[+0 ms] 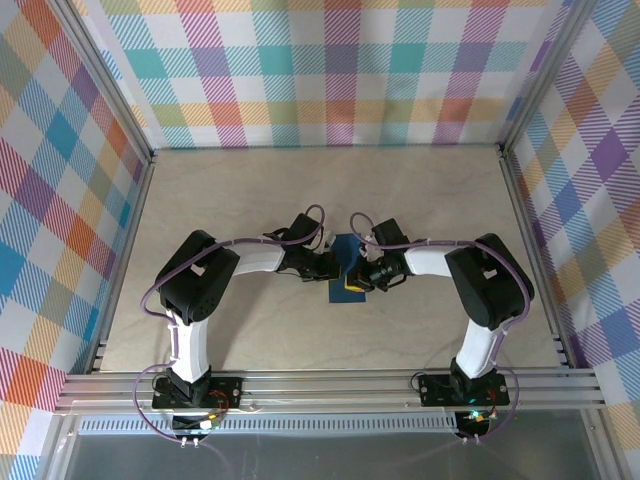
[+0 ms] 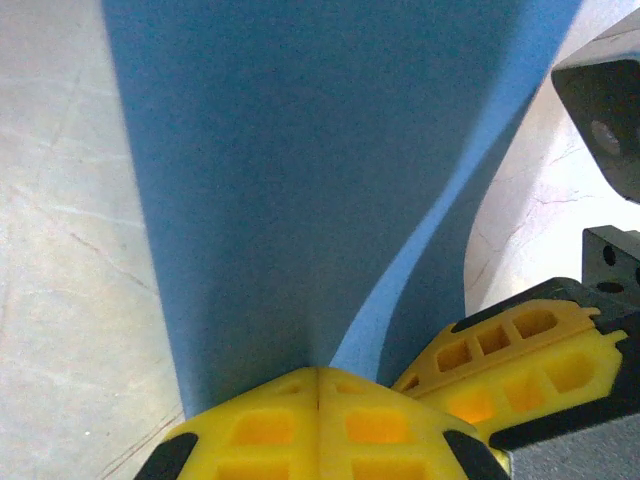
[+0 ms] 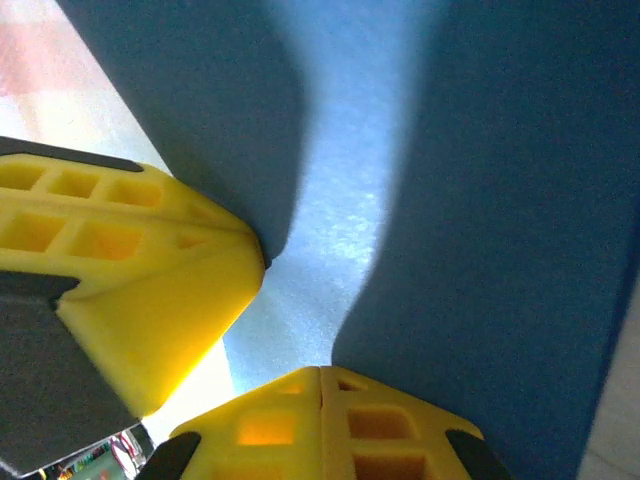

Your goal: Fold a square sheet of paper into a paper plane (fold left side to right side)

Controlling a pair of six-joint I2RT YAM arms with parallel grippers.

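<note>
A: Left gripper [image 2: 318,385]: jaws pressed together, pinching an edge of the square sheet of paper [image 2: 300,180]. Right gripper [image 3: 320,380]: the same, pads closed on the sheet just beside it.

B: Where does the sheet sit?

A: Mid-table, between the two wrists. It curves up from the pinches instead of lying flat.

B: Handling?

A: Thin, light, floppy. I'd judge it wrinkles or tears if the two pinches pull apart. Best taken at the edge, near the corners.

B: Room to move?

A: Tight at the grippers, which are nearly touching. Bare table [image 1: 250,200] lies open all round, and the checked walls [image 1: 60,200] stand well apart.
</note>
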